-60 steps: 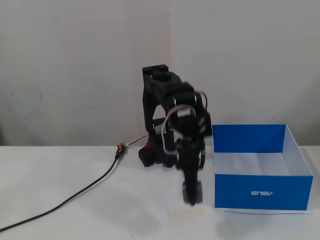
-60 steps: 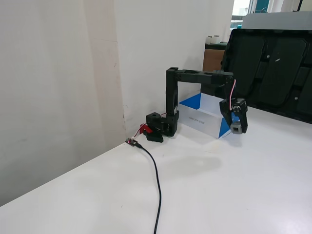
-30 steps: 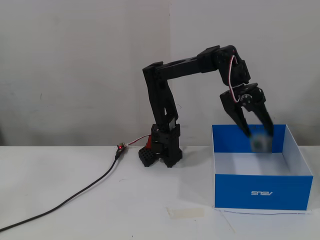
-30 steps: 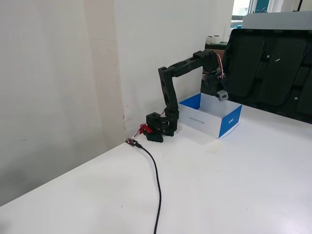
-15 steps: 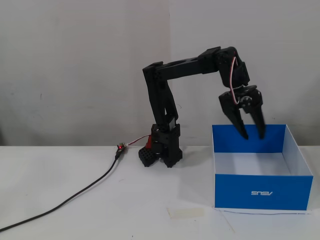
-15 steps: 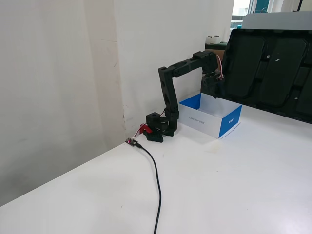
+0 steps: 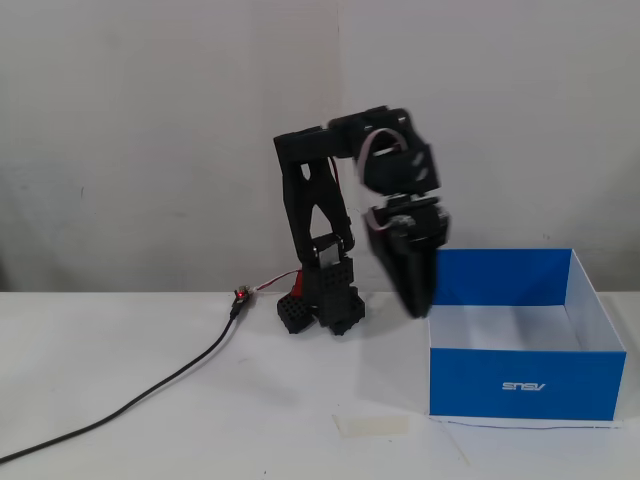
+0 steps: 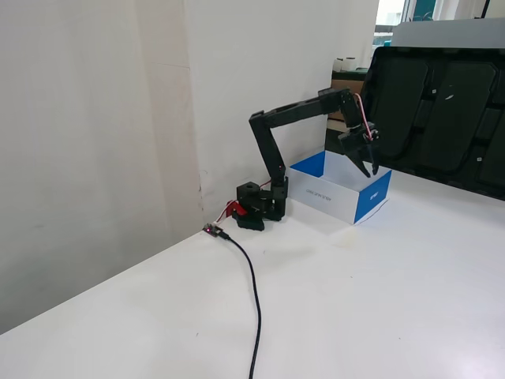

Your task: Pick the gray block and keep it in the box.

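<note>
The blue box [image 7: 560, 384] with a white inside stands on the white table at the right, its logo side facing the camera; it also shows behind the arm [image 8: 374, 197]. The gray block shows in neither fixed view. My gripper [image 7: 414, 300] hangs pointing down at the box's left wall, blurred by motion. From the side my gripper [image 8: 371, 170] is above the box's near corner, its fingers slightly apart and open, with nothing between them.
The arm's base [image 7: 325, 300] stands left of the box near the wall. A black cable [image 7: 150, 393] runs from it across the table to the left. A pale strip of tape [image 7: 372, 425] lies in front. Dark panels [image 8: 442, 110] stand behind the box.
The gripper carried the gray block over the box and let it go; the block dropped out of sight. The open gripper has since swung left and lower, off the box's middle.
</note>
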Robot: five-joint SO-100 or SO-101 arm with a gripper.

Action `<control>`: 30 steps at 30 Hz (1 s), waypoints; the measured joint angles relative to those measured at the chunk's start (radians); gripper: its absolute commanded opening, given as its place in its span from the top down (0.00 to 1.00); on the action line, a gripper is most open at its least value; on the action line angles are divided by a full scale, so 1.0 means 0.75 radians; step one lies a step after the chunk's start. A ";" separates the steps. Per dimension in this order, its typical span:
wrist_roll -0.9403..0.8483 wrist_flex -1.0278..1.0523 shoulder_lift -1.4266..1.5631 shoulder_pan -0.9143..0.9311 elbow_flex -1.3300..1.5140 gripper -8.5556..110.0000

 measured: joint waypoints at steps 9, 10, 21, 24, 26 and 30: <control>-0.059 -0.303 0.166 0.475 0.366 0.93; -0.059 -0.346 0.188 0.517 0.423 0.93; -0.039 -0.767 0.513 0.769 1.043 0.93; -0.018 -0.841 0.654 0.775 1.207 0.93; -0.008 -0.879 0.753 0.771 1.307 0.93; 0.006 -0.937 0.945 0.771 1.483 0.93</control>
